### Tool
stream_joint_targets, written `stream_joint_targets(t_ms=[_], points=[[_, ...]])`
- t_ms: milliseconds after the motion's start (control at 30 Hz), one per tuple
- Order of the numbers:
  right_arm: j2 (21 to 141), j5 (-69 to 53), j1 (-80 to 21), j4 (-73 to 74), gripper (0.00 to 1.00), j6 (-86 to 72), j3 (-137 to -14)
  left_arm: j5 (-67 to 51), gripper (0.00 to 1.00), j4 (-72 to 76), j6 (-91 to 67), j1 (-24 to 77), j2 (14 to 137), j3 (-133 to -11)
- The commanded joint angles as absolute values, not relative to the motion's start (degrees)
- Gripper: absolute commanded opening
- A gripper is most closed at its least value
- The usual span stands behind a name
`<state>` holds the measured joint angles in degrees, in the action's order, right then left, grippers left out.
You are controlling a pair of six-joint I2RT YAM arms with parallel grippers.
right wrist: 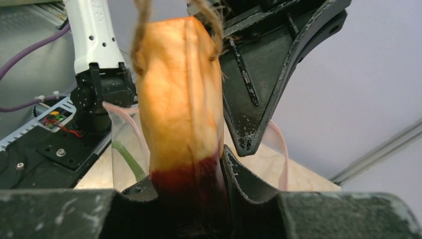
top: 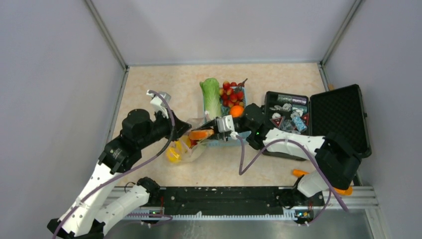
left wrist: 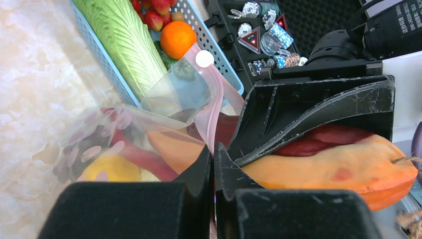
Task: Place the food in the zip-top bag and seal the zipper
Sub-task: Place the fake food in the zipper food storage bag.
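1. White print on my right arm's black segment (left wrist: pixel 398 22): too small to read.
2. Labels on the packets (left wrist: pixel 271 37) in the black case (left wrist: pixel 318 15) by the table's (top: pixel 278 79) right edge: blurred, unreadable.
3. Grey letters on my left arm's white link (right wrist: pixel 94 40): cut off, illegible.

Zip-top bag (top: pixel 185 149) L of basket (left wrist: pixel 105 59), case (top: pixel 343 114) R of basket.

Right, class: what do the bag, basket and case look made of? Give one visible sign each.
Bag: thin clear plastic film, glossy; the food shows through and it creases.
Basket: rigid blue plastic, likely moulded; even slots in the wall.
Case: black, matte, probably hard plastic; foam-like lining inside.
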<state>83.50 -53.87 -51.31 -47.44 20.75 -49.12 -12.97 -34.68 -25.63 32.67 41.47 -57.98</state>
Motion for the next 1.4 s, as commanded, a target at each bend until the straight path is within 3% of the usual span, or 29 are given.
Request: stream_joint_targets(t_ms=[0, 200, 333, 467, 533, 600, 667, 733, 833, 1033, 1133, 1200, 1233, 1300, 1367], points=[[86.0, -56.0, -52.2, -64.7, 0.03, 11.2, -48.7, -11.9, 0.0, -30.1, -26.7, 32.6, 40.7, -60.1], [89.5, -51.7, -52.3, -84.6, 0.02, 0.9, -45.5, -10.4, 0.0, -30.0, -27.4, 32.7, 39.4, -58.8], [90.9, -43.9, -53.2, -79.3, 0.02, 10.6, -45.9, -11.2, 0.0, -29.7, -27.9, 32.7, 39.5, -58.7], [92.1, -43.6, -54.0, -68.5, 0.03, 18.1, -49.0, -10.9, 0.0, -29.8, -27.7, 32.7, 39.2, -58.9], [91.8, -43.0, -54.3, -57.4, 0.11, 23.3, -50.4, -10.2, 0.0, -30.2, -27.4, 32.6, 38.9, -59.3], [90.6, -40.7, -54.4, -48.9, 0.33, 26.9, -51.4, -9.0, 0.0, -30.7, -27.2, 32.7, 38.3, -59.7], [88.3, -39.1, -54.4, -44.6, 0.44, 28.1, -51.1, -8.4, 0.0, -31.0, -27.0, 32.6, 38.0, -59.5], [84.9, -38.3, -54.4, -41.9, 0.64, 27.6, -50.8, -7.7, 0.0, -31.2, -26.8, 32.6, 38.1, -59.3], [79.5, -38.6, -54.4, -38.6, 0.7, 26.2, -50.9, -7.5, 0.0, -31.2, -26.6, 32.7, 38.8, -59.2], [71.1, -41.1, -54.5, -35.8, 0.65, 24.1, -48.9, -7.4, 0.0, -31.0, -26.3, 32.6, 39.4, -59.4], [69.9, -41.1, -54.6, -31.7, 0.43, 25.4, -48.6, -7.2, 0.0, -31.1, -26.2, 32.7, 39.6, -59.5], [70.4, -41.4, -54.5, -30.3, 0.19, 25.5, -48.3, -7.2, 0.0, -31.1, -26.2, 32.6, 39.7, -59.5], [70.8, -42.0, -54.5, -29.7, 0.12, 25.3, -48.5, -7.3, 0.0, -31.1, -26.2, 32.6, 39.9, -59.4], [71.6, -42.9, -54.5, -29.5, 0.13, 23.7, -48.4, -7.4, 0.0, -31.2, -26.3, 32.6, 39.9, -59.5], [71.9, -43.4, -54.5, -29.6, 0.21, 23.0, -48.2, -7.2, 0.0, -31.3, -26.3, 32.7, 39.8, -59.4]])
